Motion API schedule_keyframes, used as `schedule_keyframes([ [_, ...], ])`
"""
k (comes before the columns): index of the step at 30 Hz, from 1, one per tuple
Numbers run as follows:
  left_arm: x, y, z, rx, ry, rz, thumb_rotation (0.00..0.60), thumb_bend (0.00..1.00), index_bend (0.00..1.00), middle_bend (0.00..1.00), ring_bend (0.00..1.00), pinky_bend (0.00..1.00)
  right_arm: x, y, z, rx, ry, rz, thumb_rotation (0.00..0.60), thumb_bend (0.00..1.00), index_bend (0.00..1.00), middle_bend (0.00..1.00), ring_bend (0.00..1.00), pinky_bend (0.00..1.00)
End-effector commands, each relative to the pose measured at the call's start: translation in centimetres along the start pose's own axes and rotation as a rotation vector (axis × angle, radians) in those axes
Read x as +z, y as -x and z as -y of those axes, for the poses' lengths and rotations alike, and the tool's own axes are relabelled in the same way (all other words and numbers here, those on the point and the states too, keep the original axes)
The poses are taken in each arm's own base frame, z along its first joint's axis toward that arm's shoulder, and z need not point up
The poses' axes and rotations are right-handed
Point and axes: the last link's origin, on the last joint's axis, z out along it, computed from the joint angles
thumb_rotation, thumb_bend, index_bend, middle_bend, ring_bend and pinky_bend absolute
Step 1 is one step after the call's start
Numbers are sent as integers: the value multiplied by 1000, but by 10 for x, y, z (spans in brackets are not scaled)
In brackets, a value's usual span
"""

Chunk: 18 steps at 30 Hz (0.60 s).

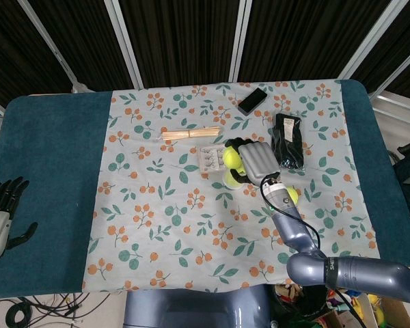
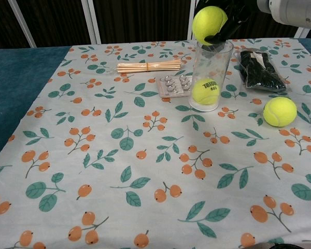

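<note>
Overhead, in the head view, the right hand (image 1: 254, 160), grey with dark fingers, sits above the middle right of the worktop (image 1: 48, 137), which is dark teal under a pale cloth printed with orange berries and green leaves (image 1: 191, 225). Its fingers are curled around a yellow-green tennis ball (image 1: 231, 157), held directly over a clear plastic tumbler that this view mostly hides beneath the hand. Just left of the hand lies a small silver blister pack of pills (image 1: 210, 158), and farther left and beyond it a bundle of thin wooden sticks (image 1: 190, 135). A black rectangular block (image 1: 251, 102) rests near the far edge, and a black crinkled pouch (image 1: 288, 141) lies right of the hand. The left hand (image 1: 1, 205), black-fingered, hovers at the near left edge with fingers spread and nothing in it. Lower down, the chest view shows the held tennis ball (image 2: 208, 23) pinched by dark fingers (image 2: 225, 28) right at the rim of the clear plastic tumbler (image 2: 212, 72), which stands upright and already contains a second tennis ball (image 2: 205, 91) at its bottom. A third tennis ball (image 2: 280, 111) lies loose on the cloth to the right, near the black pouch (image 2: 259, 70).
</note>
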Motion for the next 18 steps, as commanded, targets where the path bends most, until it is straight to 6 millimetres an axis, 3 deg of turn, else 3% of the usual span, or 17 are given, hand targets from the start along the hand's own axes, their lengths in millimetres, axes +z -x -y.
schedule_keyframes([
  [1, 0, 0, 0, 1, 0, 1, 600, 283, 38, 23, 0, 49, 0, -1, 0, 2, 2, -3, 600, 414, 414, 357, 404, 423],
  [18, 0, 0, 0, 5, -7, 2, 600, 282, 38, 23, 0, 49, -2, -7, -3, -1, 6, -8, 600, 406, 414, 356, 404, 423],
])
